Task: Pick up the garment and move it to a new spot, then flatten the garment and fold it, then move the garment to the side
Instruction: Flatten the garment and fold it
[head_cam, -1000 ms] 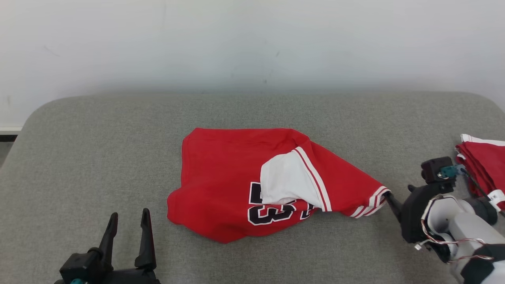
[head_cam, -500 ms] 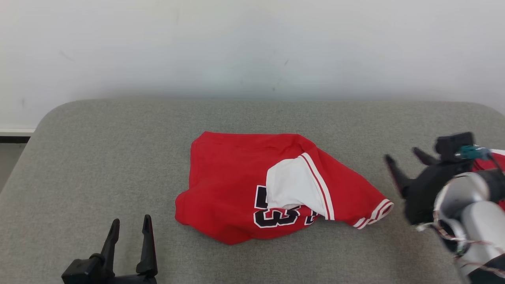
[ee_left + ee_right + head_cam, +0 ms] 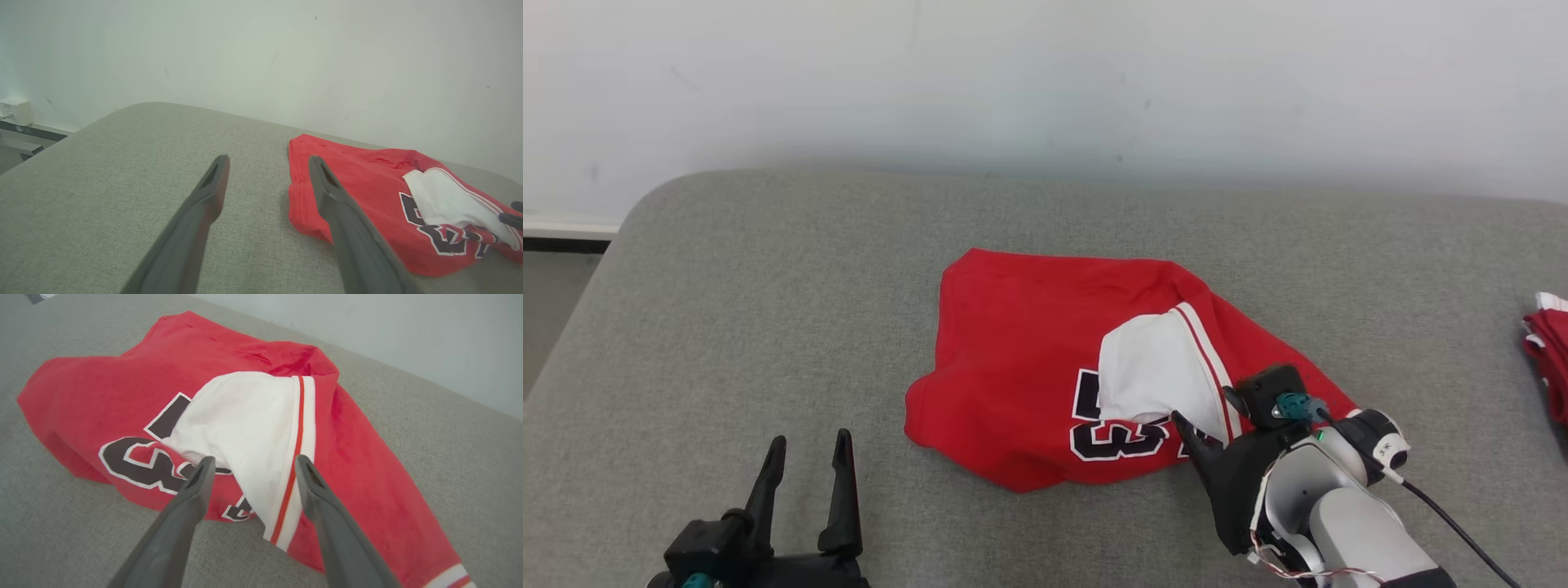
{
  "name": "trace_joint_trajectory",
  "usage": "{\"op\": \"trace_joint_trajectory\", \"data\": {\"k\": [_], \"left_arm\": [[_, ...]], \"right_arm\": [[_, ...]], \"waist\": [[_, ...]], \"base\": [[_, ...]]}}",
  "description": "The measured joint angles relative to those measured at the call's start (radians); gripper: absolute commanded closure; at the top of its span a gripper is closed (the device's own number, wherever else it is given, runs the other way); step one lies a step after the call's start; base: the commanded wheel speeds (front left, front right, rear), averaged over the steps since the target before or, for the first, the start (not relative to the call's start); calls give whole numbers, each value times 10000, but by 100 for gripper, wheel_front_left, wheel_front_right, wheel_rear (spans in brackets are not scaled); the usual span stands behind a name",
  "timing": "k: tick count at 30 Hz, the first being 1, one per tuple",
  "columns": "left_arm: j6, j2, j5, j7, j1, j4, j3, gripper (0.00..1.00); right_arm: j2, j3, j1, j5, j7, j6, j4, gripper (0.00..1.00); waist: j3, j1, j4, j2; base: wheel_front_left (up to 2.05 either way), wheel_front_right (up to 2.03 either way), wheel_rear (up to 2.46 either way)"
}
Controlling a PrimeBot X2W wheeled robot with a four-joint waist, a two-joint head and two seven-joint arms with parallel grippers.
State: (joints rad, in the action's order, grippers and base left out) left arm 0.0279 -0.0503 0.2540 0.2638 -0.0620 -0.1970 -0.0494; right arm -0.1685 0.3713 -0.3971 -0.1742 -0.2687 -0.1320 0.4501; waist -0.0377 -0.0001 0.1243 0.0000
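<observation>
grey fabric-covered worktop with rounded corners [image 3: 727, 310] is carrying two items. crumpled red jersey with a white sleeve and black numerals [image 3: 1013, 351] is lying near the middle, sleeve flopping over the front. bunched red-and-white cloth [image 3: 1550, 359] is sitting at the right edge, well apart.

Prob. a robotics lab or test room, not a home. Suggested by: a plain, scuffed white wall [image 3: 1045, 73]; a grey fabric-covered pad [image 3: 727, 286] w/ rounded corners used as the work surface; a small white box [image 3: 14, 110] & dark trunking [image 3: 32, 131] mounted low on the wall; loose wiring [image 3: 1270, 562] left exposed on a pale robot forearm [image 3: 1347, 531].
</observation>
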Motion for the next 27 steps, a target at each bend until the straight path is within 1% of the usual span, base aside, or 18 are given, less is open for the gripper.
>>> {"op": "trace_joint_trajectory", "data": {"k": [3,7,12,16,17,18,19,20,23,27], "left_arm": [[0,6,-2,2,-58,-13,-8,0],[2,4,-2,2,-125,-19,21,0],[2,4,-4,2,-169,-33,67,0],[0,2,-4,0,-176,-35,105,0],[0,2,-2,2,-180,-33,107,0],[0,4,-2,2,-187,-36,107,0],[0,4,-2,0,-196,-40,107,0],[-2,2,-2,2,-204,-42,109,0],[-2,4,-2,2,-215,-71,105,0],[-8,2,-2,2,-218,-88,119,0]], "right_arm": [[46,174,-329,259,403,0,846,0],[146,36,-676,568,907,0,1605,0],[174,303,-902,727,974,0,2320,0],[140,487,-1130,794,1135,0,2637,0],[142,506,-1163,794,1197,0,2713,29],[140,518,-1182,794,1218,0,2782,69],[142,514,-1205,790,1243,0,2871,93],[144,514,-1232,777,1243,0,2961,100],[144,541,-1320,761,1360,0,3129,100],[111,529,-1367,696,1695,0,3010,100]], "waist": [[-112,1,101,1],[-222,1,211,1],[-282,1,250,1],[-306,1,226,1],[-309,1,218,0],[-308,1,209,1],[-305,1,200,1],[-301,1,191,1],[-287,1,178,1],[-223,0,171,1]], "base": [[0,0,0],[0,0,0],[0,0,0],[0,0,0],[0,0,0],[0,0,0],[0,0,0],[0,0,0],[0,0,0],[0,0,0]]}}
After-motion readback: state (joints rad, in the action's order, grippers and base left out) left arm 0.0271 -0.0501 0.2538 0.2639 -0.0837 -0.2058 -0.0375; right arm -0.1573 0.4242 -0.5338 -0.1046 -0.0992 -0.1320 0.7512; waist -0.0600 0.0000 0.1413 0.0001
